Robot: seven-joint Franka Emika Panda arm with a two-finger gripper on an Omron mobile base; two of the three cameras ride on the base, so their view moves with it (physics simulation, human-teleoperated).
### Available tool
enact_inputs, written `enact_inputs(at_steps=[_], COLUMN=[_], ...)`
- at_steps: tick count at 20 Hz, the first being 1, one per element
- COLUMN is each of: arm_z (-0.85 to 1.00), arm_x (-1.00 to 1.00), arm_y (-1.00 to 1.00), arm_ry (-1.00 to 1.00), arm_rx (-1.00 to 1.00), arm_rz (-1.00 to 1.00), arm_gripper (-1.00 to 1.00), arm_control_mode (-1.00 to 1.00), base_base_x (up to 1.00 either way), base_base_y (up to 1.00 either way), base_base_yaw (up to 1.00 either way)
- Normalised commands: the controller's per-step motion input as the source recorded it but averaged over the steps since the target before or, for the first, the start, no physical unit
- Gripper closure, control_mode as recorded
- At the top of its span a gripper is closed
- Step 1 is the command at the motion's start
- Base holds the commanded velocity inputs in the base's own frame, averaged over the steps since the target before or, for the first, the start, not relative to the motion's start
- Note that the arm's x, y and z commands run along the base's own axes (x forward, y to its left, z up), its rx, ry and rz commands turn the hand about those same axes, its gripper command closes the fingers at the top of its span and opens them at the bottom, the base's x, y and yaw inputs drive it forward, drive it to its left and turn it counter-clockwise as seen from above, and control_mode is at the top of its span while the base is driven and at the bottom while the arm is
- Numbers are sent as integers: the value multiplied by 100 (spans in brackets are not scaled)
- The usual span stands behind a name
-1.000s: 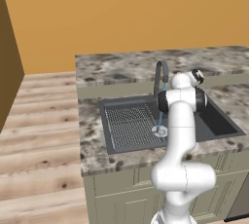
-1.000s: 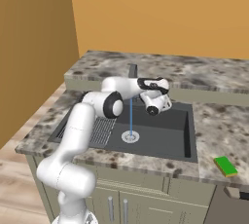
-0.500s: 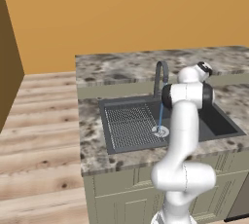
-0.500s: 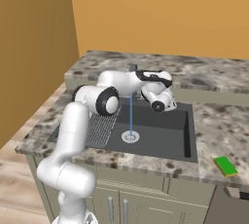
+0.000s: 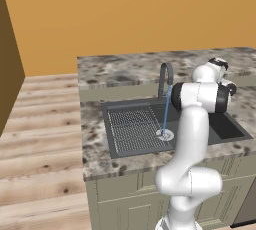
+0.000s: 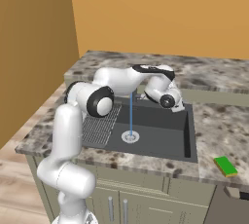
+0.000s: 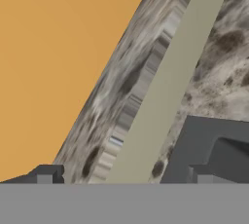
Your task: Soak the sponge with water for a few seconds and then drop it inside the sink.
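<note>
Water runs into the sink; sponge lies on the counter.

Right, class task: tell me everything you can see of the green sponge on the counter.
The sponge is a small flat block, bright green on top with a yellowish edge along one side. It lies flat on the speckled stone counter, near the front edge, to the right of the sink. Nothing touches it but the counter.
</note>
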Motion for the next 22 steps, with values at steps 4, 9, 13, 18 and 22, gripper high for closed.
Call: enact_inputs(at_steps=[4, 9, 13, 18, 22], arm_z=[50, 52, 46, 28, 4], arm_x=[-64, -73, -79, -86, -74], arm_y=[-16, -6, 0, 0, 0], arm_ry=[14, 13, 11, 3, 1], arm_rx=[0, 0, -1, -3, -8], arm_rz=[0, 0, 2, 5, 7], arm_gripper=[-100, -100, -100, -100, -100], arm_control_mode=[-100, -100, -100, -100, -100], base_base_x=[0, 0, 0, 0, 0], base_base_y=[0, 0, 0, 0, 0], base_base_yaw=[0, 0, 0, 0, 0])
